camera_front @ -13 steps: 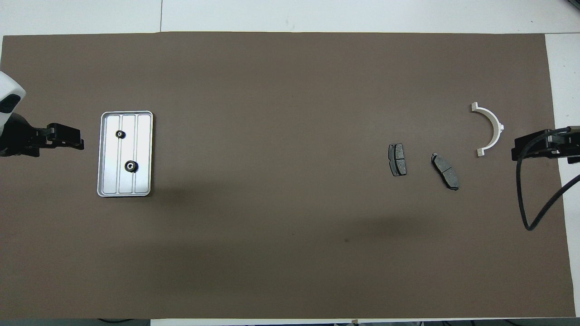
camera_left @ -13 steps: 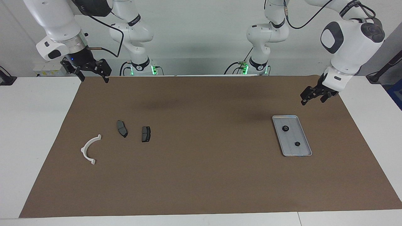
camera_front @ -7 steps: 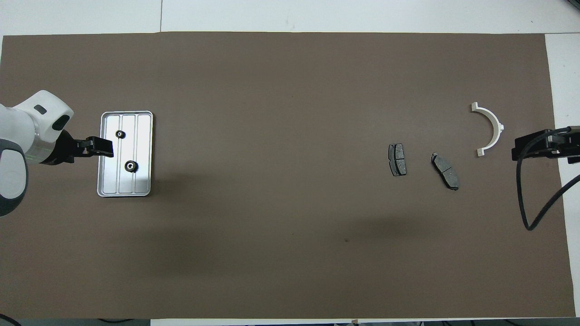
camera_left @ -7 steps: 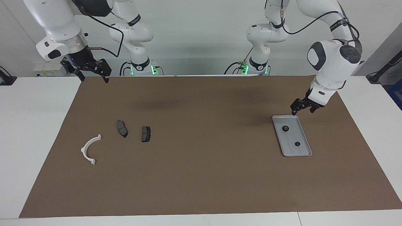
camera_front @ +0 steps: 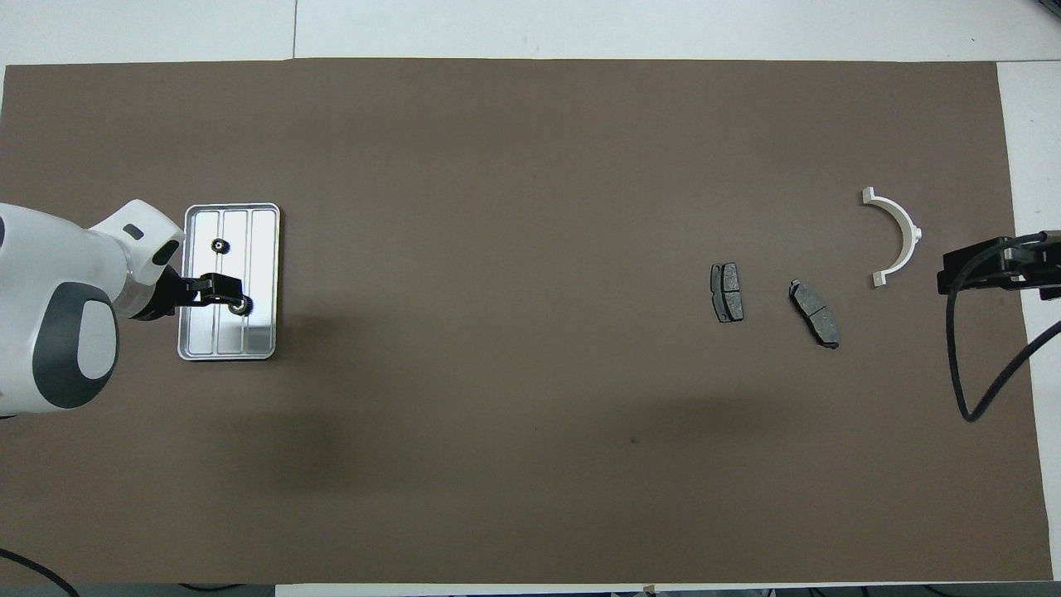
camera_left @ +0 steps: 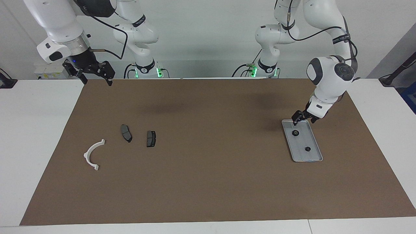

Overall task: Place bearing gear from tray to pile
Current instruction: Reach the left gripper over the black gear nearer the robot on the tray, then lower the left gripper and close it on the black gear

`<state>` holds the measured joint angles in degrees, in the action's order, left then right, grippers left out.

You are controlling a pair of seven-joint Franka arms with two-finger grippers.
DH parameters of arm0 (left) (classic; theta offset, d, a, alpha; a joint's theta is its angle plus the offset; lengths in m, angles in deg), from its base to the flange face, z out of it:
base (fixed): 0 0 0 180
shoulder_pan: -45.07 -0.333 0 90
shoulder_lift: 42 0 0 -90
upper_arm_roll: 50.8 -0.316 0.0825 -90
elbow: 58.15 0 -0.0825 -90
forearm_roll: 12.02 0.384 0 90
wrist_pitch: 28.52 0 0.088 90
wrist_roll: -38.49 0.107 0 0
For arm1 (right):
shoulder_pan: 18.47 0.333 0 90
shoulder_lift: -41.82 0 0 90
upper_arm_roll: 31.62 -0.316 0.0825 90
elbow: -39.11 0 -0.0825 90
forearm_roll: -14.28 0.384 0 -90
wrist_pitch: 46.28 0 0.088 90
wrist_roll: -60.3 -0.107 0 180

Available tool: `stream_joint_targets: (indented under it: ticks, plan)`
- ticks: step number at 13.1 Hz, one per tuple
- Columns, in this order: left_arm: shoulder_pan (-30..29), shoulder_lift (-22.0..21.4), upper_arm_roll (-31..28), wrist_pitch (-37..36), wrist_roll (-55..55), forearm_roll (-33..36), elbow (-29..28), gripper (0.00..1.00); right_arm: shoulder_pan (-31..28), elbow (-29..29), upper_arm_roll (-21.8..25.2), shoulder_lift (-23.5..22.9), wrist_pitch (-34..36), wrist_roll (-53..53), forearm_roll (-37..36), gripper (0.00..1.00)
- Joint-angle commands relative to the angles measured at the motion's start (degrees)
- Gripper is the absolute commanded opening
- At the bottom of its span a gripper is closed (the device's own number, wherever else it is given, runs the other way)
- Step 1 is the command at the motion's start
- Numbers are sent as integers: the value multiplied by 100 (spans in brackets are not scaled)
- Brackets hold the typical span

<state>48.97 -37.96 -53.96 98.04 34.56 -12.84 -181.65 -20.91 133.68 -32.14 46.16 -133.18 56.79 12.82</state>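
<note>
The silver tray (camera_left: 317, 155) (camera_front: 262, 236) lies toward the left arm's end of the table. Two small black bearing gears sit in it, one nearer to the robots (camera_left: 295, 133) (camera_front: 243, 307) and one farther (camera_left: 307, 149) (camera_front: 220, 245). My left gripper (camera_left: 303, 120) (camera_front: 225, 290) hangs open, low over the tray's nearer end, just above the nearer gear and holding nothing. The pile lies toward the right arm's end: a white bracket (camera_left: 87, 154) (camera_front: 912, 228) and two dark pads (camera_left: 126, 133) (camera_left: 151, 138) (camera_front: 727, 292) (camera_front: 815, 313). My right gripper (camera_left: 97, 81) (camera_front: 945, 278) waits open and raised over the mat's edge.
A brown mat (camera_left: 208, 169) (camera_front: 497, 207) covers most of the white table. A black cable (camera_front: 966, 390) hangs from the right arm over the mat's edge near the bracket.
My left arm has swung in from the end of the table and come down over the tray's nearer end. The right arm, the gears and the pile have not moved.
</note>
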Motion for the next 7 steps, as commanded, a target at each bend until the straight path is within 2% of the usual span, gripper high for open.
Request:
stream_joint_targets:
  ticks: [1, 7]
  plan:
    - [120, 201, -62, 246, -177, 74, -86, 100, -82, 132, -27, 84, -126, 106, 58, 100]
    - [67, 553, -62, 624, -230, 74, -122, 99, -47, 168, -35, 84, -143, 44, 58, 100]
